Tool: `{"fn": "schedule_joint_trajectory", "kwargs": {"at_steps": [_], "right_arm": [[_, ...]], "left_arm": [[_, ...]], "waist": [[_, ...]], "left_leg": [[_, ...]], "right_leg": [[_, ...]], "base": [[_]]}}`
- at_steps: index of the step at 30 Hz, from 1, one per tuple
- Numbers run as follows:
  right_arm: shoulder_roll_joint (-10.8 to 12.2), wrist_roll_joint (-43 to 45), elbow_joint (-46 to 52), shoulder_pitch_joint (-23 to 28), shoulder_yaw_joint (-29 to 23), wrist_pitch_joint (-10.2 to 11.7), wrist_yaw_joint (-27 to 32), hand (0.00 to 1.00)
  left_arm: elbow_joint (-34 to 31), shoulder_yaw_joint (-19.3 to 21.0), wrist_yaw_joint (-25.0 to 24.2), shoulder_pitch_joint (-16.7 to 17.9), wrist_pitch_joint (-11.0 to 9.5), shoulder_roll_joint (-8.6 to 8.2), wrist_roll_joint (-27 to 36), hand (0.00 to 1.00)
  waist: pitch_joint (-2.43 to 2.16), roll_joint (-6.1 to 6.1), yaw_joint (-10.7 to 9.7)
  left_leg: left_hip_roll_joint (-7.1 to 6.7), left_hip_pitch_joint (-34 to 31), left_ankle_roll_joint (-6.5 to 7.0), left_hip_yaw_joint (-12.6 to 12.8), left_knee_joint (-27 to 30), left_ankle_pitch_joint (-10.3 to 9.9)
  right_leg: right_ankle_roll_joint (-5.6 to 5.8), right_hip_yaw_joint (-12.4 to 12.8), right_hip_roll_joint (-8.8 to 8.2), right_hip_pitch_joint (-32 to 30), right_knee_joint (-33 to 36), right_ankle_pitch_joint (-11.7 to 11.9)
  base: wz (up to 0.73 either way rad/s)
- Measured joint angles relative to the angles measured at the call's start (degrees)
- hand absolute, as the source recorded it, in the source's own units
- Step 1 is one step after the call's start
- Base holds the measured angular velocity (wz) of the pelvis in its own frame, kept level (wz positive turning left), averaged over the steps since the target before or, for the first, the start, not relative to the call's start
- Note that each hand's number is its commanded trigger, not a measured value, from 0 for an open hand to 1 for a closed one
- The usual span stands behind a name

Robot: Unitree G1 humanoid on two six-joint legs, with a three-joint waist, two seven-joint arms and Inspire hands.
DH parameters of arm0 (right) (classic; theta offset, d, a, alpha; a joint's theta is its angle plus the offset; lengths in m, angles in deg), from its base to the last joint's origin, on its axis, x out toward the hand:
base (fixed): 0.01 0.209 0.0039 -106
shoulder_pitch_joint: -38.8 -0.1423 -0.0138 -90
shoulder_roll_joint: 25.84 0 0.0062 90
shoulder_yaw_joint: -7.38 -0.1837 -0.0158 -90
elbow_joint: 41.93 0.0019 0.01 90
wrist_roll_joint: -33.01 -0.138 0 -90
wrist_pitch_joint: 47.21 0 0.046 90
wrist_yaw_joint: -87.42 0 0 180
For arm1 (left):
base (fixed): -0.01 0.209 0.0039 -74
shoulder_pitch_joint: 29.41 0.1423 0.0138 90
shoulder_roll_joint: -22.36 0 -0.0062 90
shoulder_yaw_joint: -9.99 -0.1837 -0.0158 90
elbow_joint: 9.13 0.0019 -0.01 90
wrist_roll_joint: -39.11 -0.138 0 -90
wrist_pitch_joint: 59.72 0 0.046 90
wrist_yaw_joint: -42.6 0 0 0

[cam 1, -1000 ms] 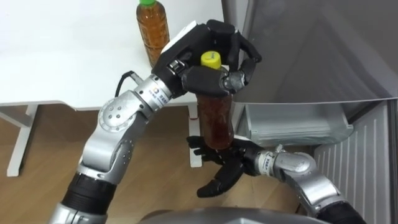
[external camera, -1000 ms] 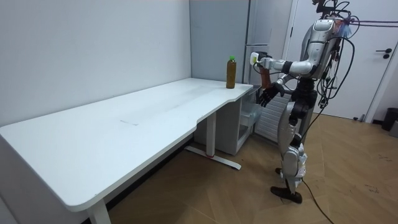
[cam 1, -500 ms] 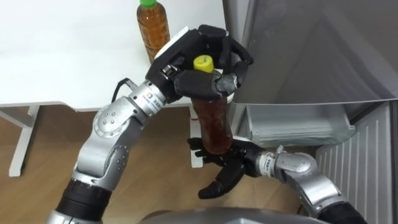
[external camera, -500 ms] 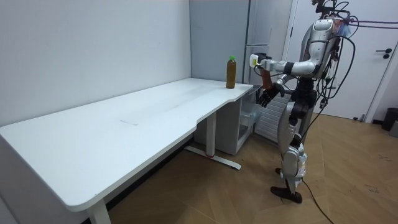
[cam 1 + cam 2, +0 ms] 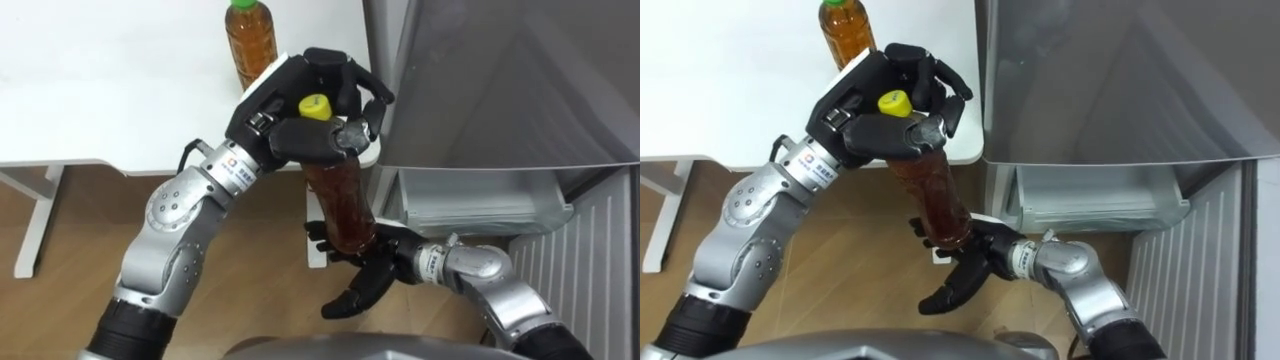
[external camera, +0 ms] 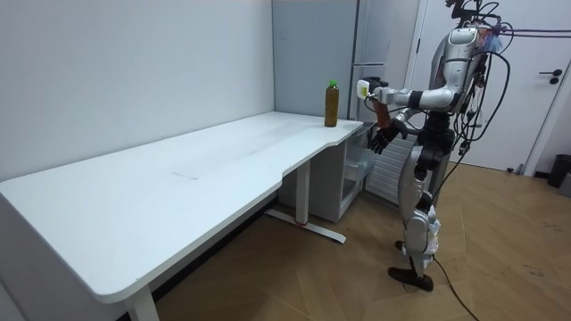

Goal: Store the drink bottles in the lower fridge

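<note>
1. The fingers (image 5: 352, 88) of the left hand (image 5: 278, 108) are curling tightly round the neck of the brown drink bottle (image 5: 342, 200), with the thumb crossing just below the yellow cap (image 5: 314, 104). The cap is peeking out above the grip.
2. The left wrist is bending inward and the forearm is rising from the lower left, so the hand is holding the bottle in the air off the bench's (image 5: 100, 80) corner.
3. The right hand (image 5: 378, 256) is sitting under the bottle with its fingers spread wide and relaxed. The palm is meeting the bottle's base without closing on it, and its forearm is coming in from the lower right.
4. The bottle's long axis is standing close to upright, with the cap up and leaning slightly toward the bench and the base lower, toward the robot.
5. A second bottle with a green cap (image 5: 248, 42) is standing upright on the bench, just behind the left hand.
6. The open lower fridge compartment (image 5: 470, 210) is lying to the right of the held bottle, beneath the grey fridge front (image 5: 500, 80).
</note>
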Motion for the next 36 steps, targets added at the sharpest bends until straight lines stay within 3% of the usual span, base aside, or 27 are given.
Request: {"fn": "schedule_joint_trajectory", "kwargs": {"at_steps": [16,22,36], "right_arm": [[-0.1,-0.8,0.0,0.4,0.0,0.0,-0.1,0.0],[-0.2,-0.8,0.0,0.4,0.1,0.0,-0.1,0.0],[-0.1,-1.5,0.0,0.4,0.1,0.0,-0.5,0.0]], "left_arm": [[0.0,0.0,-0.1,0.0,0.1,-0.02,0.5,1.0],[0.0,0.0,-0.1,0.0,0.1,0.01,0.5,1.0],[-0.6,0.1,-0.5,0.0,0.1,0.49,0.5,1.0]], "waist": [[-0.12,0.6,-0.2],[0.15,1.34,-0.1],[0.08,1.46,-0.1]], "left_leg": [[0.01,-0.9,0.0,-0.1,0.9,0.0],[0.01,-1.0,0.0,0.0,1.0,0.0],[0.02,-1.0,0.01,0.0,1.1,0.0]], "right_leg": [[0.01,-0.7,-0.09,-0.5,0.1,0.0],[0.0,-0.7,-0.1,-0.2,0.2,0.0],[0.0,-1.0,-0.1,-0.3,0.1,0.0]], "base": [[0.01],[0.0],[0.0]]}}
